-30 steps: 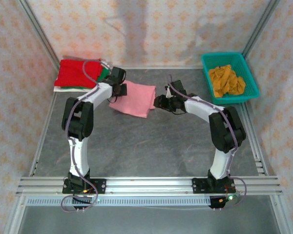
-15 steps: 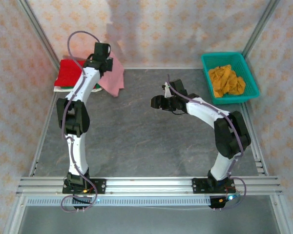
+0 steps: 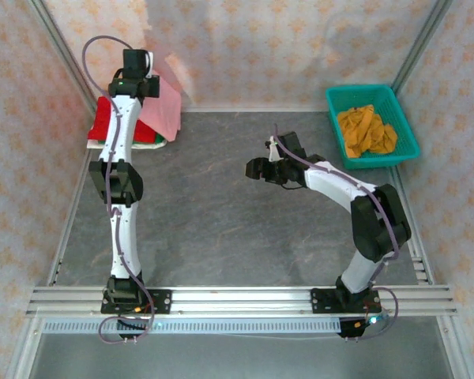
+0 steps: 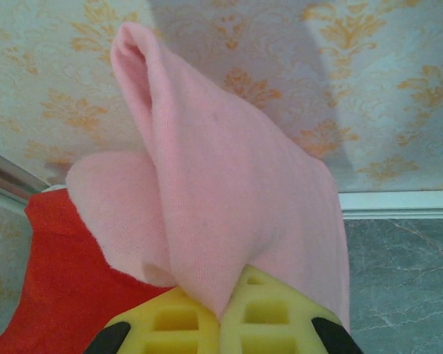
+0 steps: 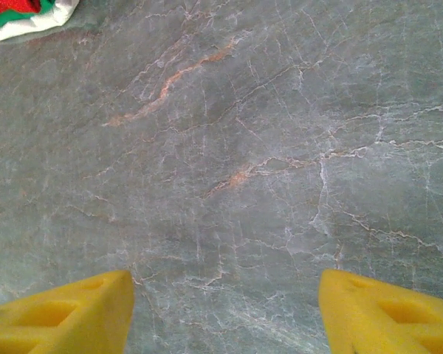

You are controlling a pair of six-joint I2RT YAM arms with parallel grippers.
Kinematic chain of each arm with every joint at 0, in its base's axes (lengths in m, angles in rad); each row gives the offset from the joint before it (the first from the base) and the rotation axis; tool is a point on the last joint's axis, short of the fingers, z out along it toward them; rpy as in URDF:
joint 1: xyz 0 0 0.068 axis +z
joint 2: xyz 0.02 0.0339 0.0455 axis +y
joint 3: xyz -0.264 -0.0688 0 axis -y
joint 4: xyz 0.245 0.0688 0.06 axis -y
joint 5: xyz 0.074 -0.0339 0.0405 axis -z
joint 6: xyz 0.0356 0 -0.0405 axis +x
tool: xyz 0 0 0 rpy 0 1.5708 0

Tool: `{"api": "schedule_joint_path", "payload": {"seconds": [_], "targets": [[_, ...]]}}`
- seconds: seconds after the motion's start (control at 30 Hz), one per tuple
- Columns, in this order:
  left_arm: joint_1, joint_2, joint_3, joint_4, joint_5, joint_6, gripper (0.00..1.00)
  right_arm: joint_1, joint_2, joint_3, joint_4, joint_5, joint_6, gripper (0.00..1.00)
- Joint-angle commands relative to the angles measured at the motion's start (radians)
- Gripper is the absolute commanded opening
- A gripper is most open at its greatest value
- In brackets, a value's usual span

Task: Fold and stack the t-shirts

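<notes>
**Pink shirt carried to the back-left corner, above the folded ones**

The left claw was clamped shut on the pink shirt, pinching a folded edge so the cloth hung from it in a doubled flap clear of the desk. The arm was stretched high and far toward the back-left corner, which put the shirt over or just beside the red shirt. The overhead view could not settle which. That height made sense: a hanging shirt had to clear the folded ones to be lowered flat on top rather than dragged across them.

The red shirt lay folded on a green shirt and a white shirt, all tucked against the corner walls, leaving the middle of the desk free for folding.

The right claw hung low over bare desk near the centre, its jaws spread wide and holding nothing. It looked parked clear of the left arm's path.

The mustard shirt sat crumpled in the basket at the back right, not yet folded. Judging by this, it would be the last one, with the pink shirt's placement the step in hand.
</notes>
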Motion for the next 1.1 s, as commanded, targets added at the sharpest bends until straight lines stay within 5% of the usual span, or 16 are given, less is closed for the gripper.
{"api": "schedule_joint_path", "payload": {"seconds": [0.0,0.5,0.53,0.67,0.8,0.9,1.07], "targets": [[0.038,-0.036,0.045,-0.01,0.052,-0.026,0.0,0.0,-0.039,0.004,-0.032,0.028,0.009,0.67],[0.195,0.102,0.065,0.053,0.006,0.05,0.0,0.001,-0.056,0.025,-0.074,0.04,0.021,0.68],[0.198,0.122,0.066,0.073,-0.019,0.071,0.07,0.0,-0.058,0.026,-0.076,0.037,0.023,0.68],[0.213,0.215,0.143,0.103,-0.169,0.135,0.94,0.0,-0.055,0.037,-0.082,0.02,0.025,0.68],[0.241,0.192,0.181,0.057,-0.3,0.079,1.0,0.001,-0.062,0.039,-0.078,0.039,0.019,0.68],[0.258,0.077,0.11,0.044,-0.287,-0.001,1.0,0.001,-0.062,0.045,-0.075,0.084,0.003,0.68],[0.251,-0.289,-0.3,0.207,-0.178,-0.141,1.0,0.0,-0.113,0.029,-0.024,0.248,-0.026,0.71]]}}
